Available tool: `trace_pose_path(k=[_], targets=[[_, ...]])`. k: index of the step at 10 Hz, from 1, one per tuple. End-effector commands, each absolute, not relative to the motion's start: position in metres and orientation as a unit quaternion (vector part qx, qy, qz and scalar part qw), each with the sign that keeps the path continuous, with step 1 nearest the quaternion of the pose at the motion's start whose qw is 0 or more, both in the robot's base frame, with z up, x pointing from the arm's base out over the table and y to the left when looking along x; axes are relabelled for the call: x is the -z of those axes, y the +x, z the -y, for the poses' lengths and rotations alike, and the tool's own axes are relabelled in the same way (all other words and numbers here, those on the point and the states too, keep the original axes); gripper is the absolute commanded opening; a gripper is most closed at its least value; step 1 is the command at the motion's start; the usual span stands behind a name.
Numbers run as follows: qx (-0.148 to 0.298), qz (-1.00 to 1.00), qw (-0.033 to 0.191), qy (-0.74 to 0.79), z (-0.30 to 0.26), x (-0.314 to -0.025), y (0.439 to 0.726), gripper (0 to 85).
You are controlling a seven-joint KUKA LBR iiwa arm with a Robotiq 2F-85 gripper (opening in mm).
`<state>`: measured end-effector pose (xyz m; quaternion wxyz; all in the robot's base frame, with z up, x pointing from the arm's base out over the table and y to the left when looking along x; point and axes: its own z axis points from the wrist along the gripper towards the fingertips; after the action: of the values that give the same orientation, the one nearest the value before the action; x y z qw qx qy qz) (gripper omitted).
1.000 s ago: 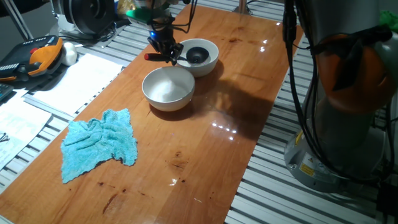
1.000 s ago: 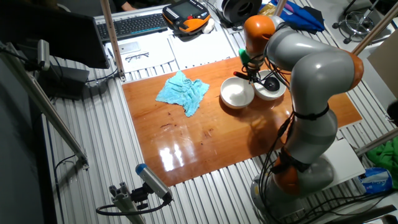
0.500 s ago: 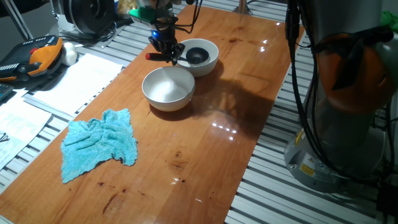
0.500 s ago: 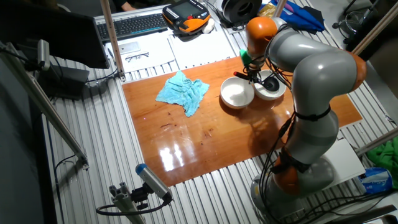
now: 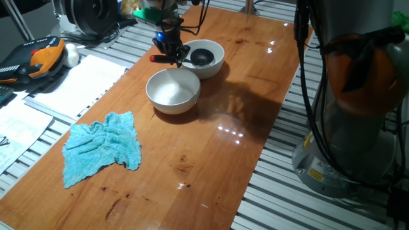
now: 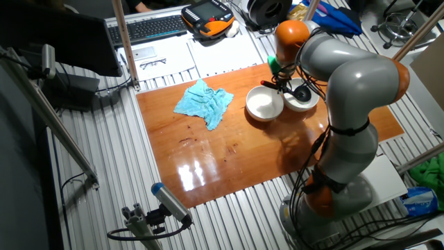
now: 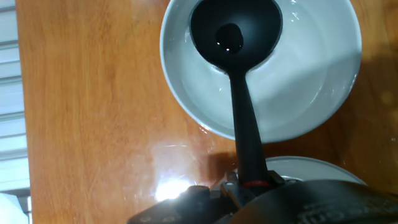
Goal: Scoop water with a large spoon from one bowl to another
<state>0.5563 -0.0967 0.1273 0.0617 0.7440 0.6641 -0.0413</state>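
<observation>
The large spoon (image 7: 235, 28), a black ladle, has its scoop inside the far white bowl (image 7: 311, 81). A small wet glint of water (image 7: 229, 36) lies at the scoop's bottom. Its handle runs back to my gripper (image 7: 249, 184), which is shut on it near the red band. In one fixed view my gripper (image 5: 171, 52) hangs at the left rim of the far bowl (image 5: 216, 64), and the spoon's red tip (image 5: 153, 58) sticks out to the left. The nearer white bowl (image 5: 172, 89) stands right beside it; I cannot make out water in it.
A crumpled blue cloth (image 5: 102, 148) lies on the wooden table (image 5: 217, 147) toward the front left. Papers (image 5: 70, 80) and an orange-black handset (image 5: 45, 56) lie off the table's left edge. The arm's base (image 5: 358, 108) stands at the right.
My gripper and the spoon's handle have not moved. The scoop stays in the far bowl, and the bowls and cloth have not moved.
</observation>
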Motion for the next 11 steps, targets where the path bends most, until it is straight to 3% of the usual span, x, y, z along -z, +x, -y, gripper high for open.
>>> trace_pose_path(k=[1,8,11], targets=[[0.040,-0.664,0.063,0.744,0.097,-0.127,0.556,34.0],[0.033,-0.682,0.069,0.727,0.098,-0.137,0.551,34.0],[0.028,-0.715,0.038,0.697,0.092,-0.162,0.540,34.0]])
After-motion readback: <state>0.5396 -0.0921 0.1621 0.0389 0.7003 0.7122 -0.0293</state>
